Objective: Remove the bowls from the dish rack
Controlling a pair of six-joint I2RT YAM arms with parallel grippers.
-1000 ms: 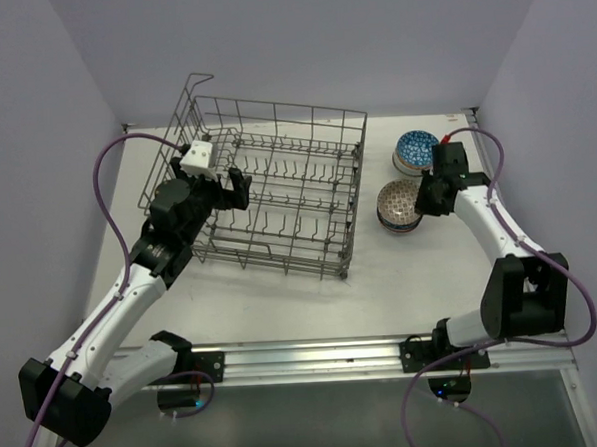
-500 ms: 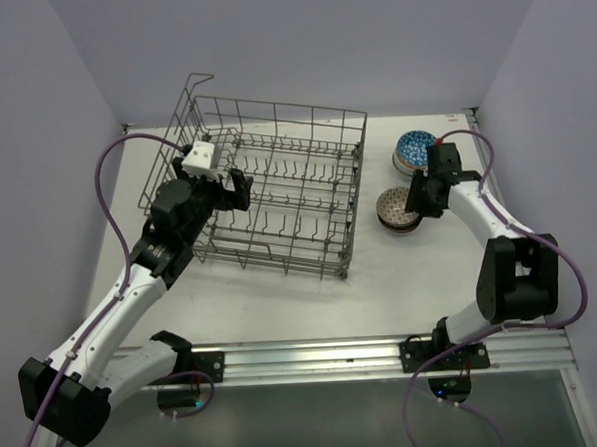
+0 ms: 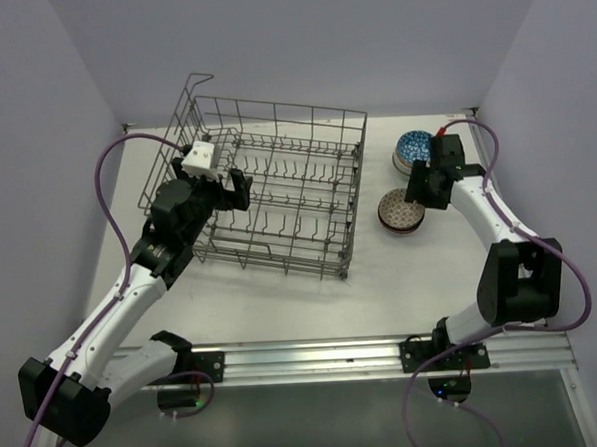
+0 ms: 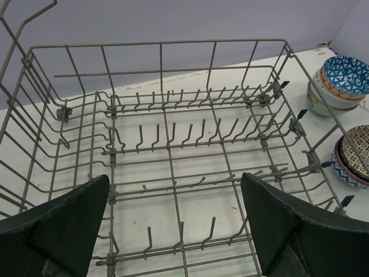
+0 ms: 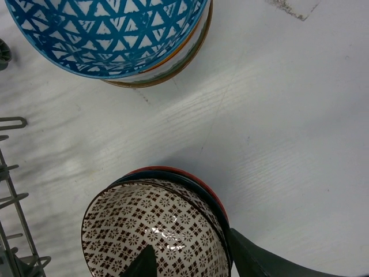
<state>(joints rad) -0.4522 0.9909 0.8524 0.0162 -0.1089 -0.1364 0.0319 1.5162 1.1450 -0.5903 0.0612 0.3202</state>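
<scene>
The grey wire dish rack (image 3: 277,200) stands at the table's middle-left with no bowl in it. My left gripper (image 3: 229,190) hangs open over its left part; in the left wrist view its fingers (image 4: 75,225) stand wide above the rack's tines (image 4: 167,135). Right of the rack are two stacks of bowls: a blue-triangle bowl (image 3: 415,147) (image 5: 109,34) on top of the far one, a brown-patterned bowl (image 3: 401,210) (image 5: 155,231) on top of the near one. My right gripper (image 5: 190,262) is open astride the brown bowl's rim, one finger inside and one outside.
Under the brown bowl lie a dark blue and a red bowl (image 5: 202,182). The rack's right wall (image 3: 355,195) is close to the near stack. The right wall of the enclosure (image 3: 563,119) rises just beyond the bowls.
My right gripper has opened and let go of the brown-patterned bowl, which now rests on the near stack. The wrist has drawn back slightly. The left arm has not moved.
</scene>
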